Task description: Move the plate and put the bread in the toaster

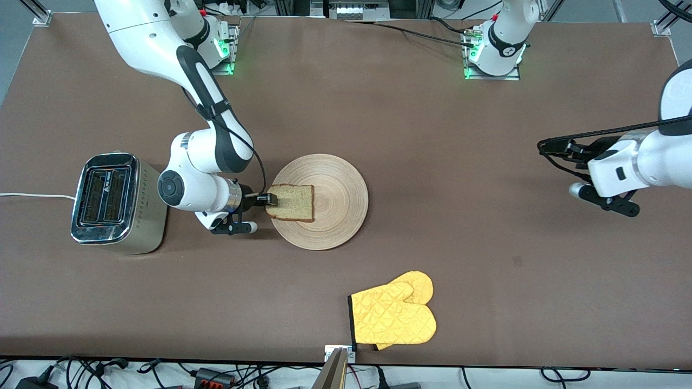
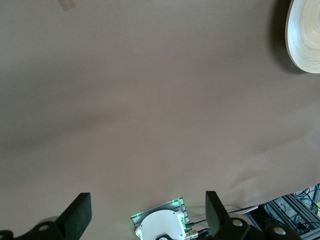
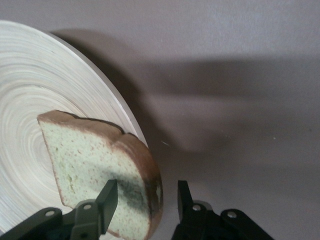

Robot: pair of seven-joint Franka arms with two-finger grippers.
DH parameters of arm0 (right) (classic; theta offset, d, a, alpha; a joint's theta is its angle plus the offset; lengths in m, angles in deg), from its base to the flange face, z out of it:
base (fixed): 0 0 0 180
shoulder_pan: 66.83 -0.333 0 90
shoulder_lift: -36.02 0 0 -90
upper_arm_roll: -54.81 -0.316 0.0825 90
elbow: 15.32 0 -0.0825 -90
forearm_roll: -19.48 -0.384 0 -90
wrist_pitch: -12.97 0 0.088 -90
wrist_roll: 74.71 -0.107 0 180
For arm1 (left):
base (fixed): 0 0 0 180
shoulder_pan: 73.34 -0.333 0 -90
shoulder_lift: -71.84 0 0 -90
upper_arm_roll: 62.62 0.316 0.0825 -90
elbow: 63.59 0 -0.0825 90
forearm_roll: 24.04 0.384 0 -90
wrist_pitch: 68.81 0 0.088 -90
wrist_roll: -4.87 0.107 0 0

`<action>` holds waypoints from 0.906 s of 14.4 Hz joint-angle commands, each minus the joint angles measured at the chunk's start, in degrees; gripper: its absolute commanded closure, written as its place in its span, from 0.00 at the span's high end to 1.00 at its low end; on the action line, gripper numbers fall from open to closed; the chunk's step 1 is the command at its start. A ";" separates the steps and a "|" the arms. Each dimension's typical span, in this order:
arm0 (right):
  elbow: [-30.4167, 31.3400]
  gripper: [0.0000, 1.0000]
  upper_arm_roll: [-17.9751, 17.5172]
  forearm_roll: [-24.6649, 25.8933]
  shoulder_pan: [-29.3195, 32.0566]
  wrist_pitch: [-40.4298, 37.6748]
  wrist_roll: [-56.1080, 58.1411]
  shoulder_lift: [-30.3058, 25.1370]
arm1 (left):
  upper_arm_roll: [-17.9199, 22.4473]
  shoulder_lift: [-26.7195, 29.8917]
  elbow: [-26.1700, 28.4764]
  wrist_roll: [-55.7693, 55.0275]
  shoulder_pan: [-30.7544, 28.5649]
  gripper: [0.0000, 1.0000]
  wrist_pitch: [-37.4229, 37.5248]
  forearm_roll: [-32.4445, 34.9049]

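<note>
Yellow oven mitts [image 1: 393,317] are lying nearest on the worktop [image 1: 486,243]. Right end effector [image 1: 266,199] is closing around the bread's edge over the plate [image 1: 335,227], beside the toaster [image 1: 111,202]. Left end effector [image 2: 145,212] is moving, fingers apart, over bare worktop.

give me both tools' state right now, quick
Left tool: open, holding nothing, moving above bare table at the left arm's end.
Right tool: fingers around the edge of the bread over the plate; closing, not yet gripping.
</note>
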State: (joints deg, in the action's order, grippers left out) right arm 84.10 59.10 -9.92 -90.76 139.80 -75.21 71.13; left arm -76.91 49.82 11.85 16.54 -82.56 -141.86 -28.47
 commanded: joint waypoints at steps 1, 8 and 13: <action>-1.25 0.51 0.19 -1.10 -0.42 -0.18 -0.29 0.75 | -0.65 -0.75 -1.96 -0.34 0.88 1.00 0.18 1.44; -1.16 0.17 0.19 -1.01 0.02 -0.53 0.15 0.75 | 6.01 7.23 5.21 -3.92 7.19 1.00 -8.68 7.75; -1.42 0.00 0.54 -0.83 0.11 -2.81 0.06 -0.65 | 7.09 16.81 17.78 -18.60 8.08 1.00 -14.83 7.86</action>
State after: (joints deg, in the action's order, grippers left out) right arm 83.51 59.20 -9.92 -90.74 138.95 -75.21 71.10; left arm -70.38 59.69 20.42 1.89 -75.48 -152.46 -21.77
